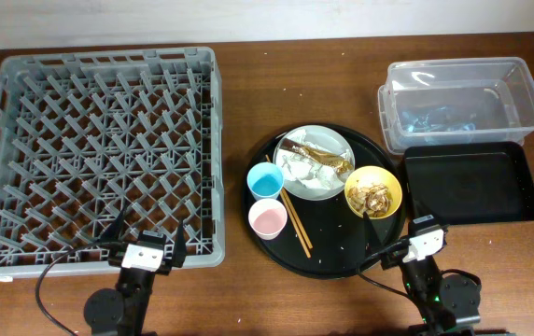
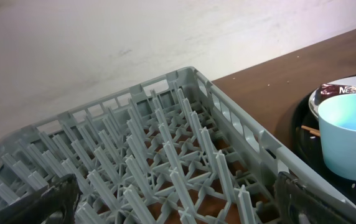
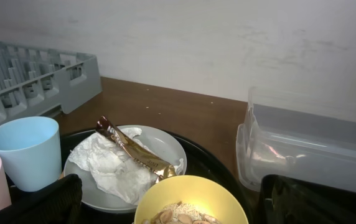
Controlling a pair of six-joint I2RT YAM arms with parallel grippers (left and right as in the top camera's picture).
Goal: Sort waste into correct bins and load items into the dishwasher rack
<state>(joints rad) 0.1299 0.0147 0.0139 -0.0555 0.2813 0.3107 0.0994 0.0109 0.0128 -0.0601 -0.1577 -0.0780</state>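
The grey dishwasher rack fills the left side and holds nothing. On the round black tray, the grey-green plate holds white tissue and a gold foil wrapper. The blue cup, the pink cup and the chopsticks are beside it. The yellow bowl holds brown and whitish scraps. My left gripper is open over the rack's near edge. My right gripper is open, just short of the bowl. The clear tub and the black rectangular tray are at the right.
The round black tray sits between the rack and the bins on the brown table. The clear tub holds a bluish item. In the right wrist view the tissue, wrapper and blue cup lie ahead.
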